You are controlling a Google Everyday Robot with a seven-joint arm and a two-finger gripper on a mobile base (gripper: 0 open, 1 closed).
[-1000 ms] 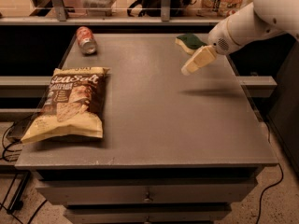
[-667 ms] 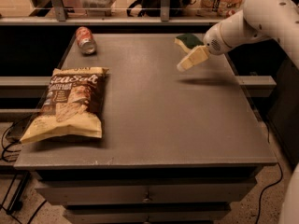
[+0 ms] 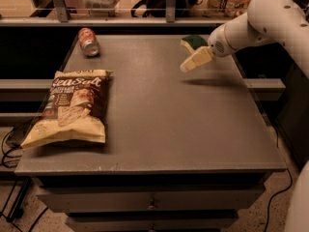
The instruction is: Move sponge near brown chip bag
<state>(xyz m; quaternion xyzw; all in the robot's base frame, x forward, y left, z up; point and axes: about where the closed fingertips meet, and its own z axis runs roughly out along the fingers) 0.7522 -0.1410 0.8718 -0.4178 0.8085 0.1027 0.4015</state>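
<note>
The sponge (image 3: 194, 42), dark green on top over pale yellow foam, lies at the far right of the grey table (image 3: 164, 124). My gripper (image 3: 186, 67) hangs just in front of the sponge and a little to its left, above the table, pointing down to the left. The brown chip bag (image 3: 71, 106) with "Sea Salt" lettering lies flat at the table's left front, far from the sponge.
A red soda can (image 3: 88, 41) lies on its side at the far left corner. A counter rail with a glass panel runs behind the table. Shelves flank it left and right. Cables lie on the floor at lower left and right.
The arm has swung left and a little back, so my gripper now sits closer to the sponge. The sponge, bag and can have not moved.
</note>
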